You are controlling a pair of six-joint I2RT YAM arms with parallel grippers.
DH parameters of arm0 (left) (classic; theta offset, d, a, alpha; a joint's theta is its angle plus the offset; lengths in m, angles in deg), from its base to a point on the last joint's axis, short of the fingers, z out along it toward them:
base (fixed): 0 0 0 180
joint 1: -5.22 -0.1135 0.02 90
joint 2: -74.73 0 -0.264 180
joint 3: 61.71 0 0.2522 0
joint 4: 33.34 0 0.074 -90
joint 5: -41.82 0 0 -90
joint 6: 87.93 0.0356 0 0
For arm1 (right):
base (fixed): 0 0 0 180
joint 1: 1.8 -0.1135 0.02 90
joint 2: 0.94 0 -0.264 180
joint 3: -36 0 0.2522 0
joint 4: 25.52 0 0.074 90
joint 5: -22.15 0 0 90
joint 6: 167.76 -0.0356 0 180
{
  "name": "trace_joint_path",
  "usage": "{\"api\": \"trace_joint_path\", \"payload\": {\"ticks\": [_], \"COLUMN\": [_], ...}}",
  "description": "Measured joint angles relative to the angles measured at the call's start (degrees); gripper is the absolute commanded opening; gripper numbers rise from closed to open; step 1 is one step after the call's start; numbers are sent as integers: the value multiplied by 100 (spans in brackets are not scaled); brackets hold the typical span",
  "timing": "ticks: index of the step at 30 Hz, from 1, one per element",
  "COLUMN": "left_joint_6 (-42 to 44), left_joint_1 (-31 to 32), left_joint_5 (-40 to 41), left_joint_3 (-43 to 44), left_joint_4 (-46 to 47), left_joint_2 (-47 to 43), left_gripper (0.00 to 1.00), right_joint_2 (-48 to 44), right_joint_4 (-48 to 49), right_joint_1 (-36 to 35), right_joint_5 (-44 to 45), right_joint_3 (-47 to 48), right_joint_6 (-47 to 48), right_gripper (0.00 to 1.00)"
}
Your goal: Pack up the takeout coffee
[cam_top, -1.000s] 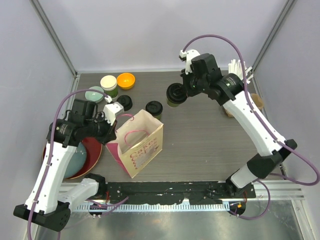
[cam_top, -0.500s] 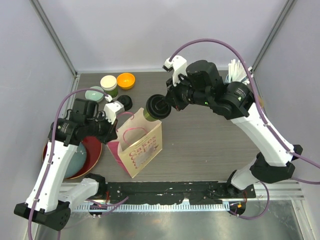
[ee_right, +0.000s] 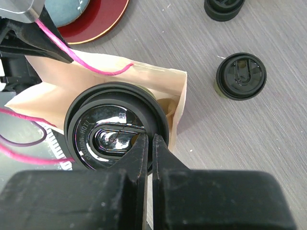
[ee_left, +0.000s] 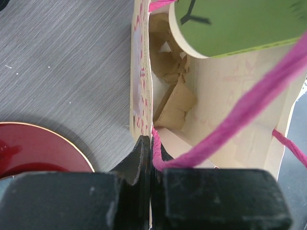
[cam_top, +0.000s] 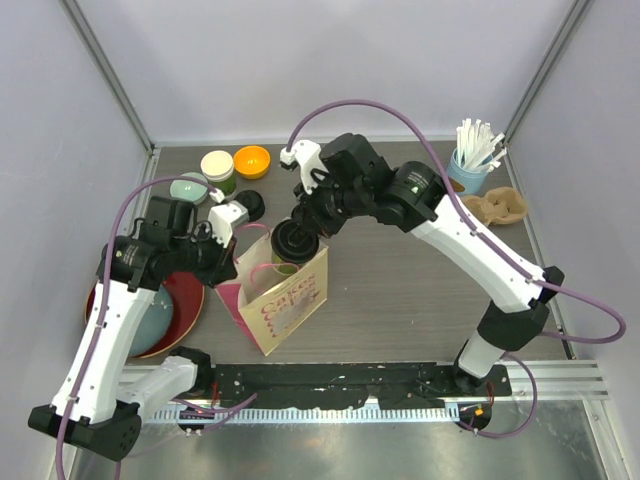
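cup [ee_right: 106, 120] | rim pinched by right fingers [ee_right: 137, 160], over bag [cam_top: 292, 296] mouth | left fingers [ee_left: 140, 157] clamp bag rim

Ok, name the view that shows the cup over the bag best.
Right wrist: the cup sits large over the bag, lid nearly whole. Left wrist catches only its green side; top external shows it small.

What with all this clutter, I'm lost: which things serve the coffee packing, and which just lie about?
Job: paper bag; lidded green cup above it; second lidded cup standing beside.
Lying about: red plate; orange bowl; blue cup of straws.
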Motion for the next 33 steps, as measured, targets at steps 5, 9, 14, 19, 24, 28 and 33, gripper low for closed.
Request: {"api": "trace_joint_path", "payload": {"ticks": [5,9,14,19,24,28,33], "left_joint_6": [-35,-116,-219,-330,-367,-389,-378], "left_joint_1": [0,0,0,0,0,0,0], "left_joint_5": [-66,-63,57,332,490,446,170], "left_joint_3": [7,11,11,11,11,11,11], "left_joint_4": [22,46,92,170,245,254,249], "left_joint_2": [52,66,87,103,120,136,142], "left_gripper": [0,0,0,0,0,0,0], "right_joint_2": [450,898,1069,986,828,837,1088], "right_joint_4": [-55,-68,-31,273,688,894,1047], "right_joint_1": [-76,-138,-232,-264,-267,-275,-275], "right_joint_5": [-20,-28,-39,-74,-166,-164,-66], "right_joint_3": [83,13,-376,-1069,-1458,-1596,-1598], "right_joint_6": [321,629,990,1377,1537,1478,1261], "right_gripper": [1,1,1,1,1,1,1]}}
